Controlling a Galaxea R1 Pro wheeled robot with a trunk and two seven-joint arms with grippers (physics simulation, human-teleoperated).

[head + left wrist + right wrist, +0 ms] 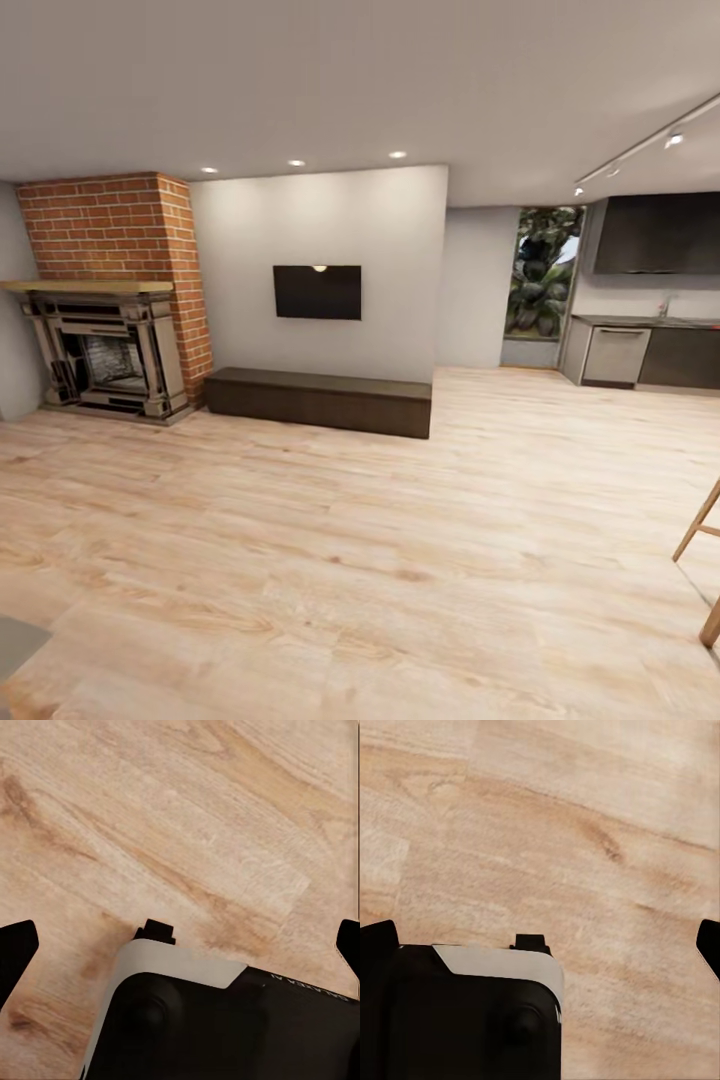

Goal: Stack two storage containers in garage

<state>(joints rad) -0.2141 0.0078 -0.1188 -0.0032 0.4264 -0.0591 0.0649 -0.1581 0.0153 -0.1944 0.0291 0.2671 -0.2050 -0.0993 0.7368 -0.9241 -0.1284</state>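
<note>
The living room's light plank floor [380, 560] stretches to a brick fireplace [105, 340], a wall TV [317, 292] and a low dark bench [320, 400]. Left gripper [184, 945] and right gripper [544, 945] hang above planks, fingers spread wide, holding nothing.

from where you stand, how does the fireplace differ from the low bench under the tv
The fireplace is tall, ornate and pale grey, set in a red brick chimney; the low bench is plain, dark brown and long. The fireplace has an open dark firebox; the bench looks closed. Both stand on the wood floor against the far wall.
</note>
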